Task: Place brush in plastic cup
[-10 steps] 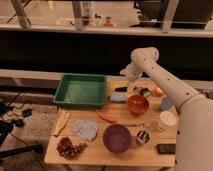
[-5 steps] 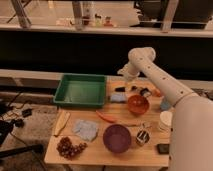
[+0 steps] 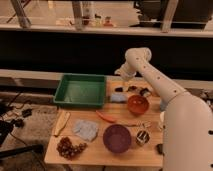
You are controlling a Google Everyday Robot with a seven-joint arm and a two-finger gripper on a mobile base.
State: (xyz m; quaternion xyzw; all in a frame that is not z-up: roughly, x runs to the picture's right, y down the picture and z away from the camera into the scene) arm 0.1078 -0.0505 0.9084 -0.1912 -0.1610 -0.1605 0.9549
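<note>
Small slim black brush (image 3: 135, 89) at rear of pale wooden bench (image 3: 95, 152), just behind round orange bowl (image 3: 137, 104); taken as the brush from its dark elongated shape, detail too small to confirm

Long axis roughly side to side along rear edge

Two-finger gripper (image 3: 123, 76) above that rear edge, higher than brush and toward rectangular green plastic tray (image 3: 80, 91); not touching

Fingers spread wide, holding nothing

White arm (image 3: 160, 87) up from body at lower right of view, bent sharply at top joint, last link dropping near-vertical, fingers pointing down

Pale plastic cup (image 3: 161, 118) at right edge of bench, mostly hidden behind arm, well apart from brush

Judged: approach step, brush not yet grasped; short sideways shift and descent needed, closing across slim handle
</note>
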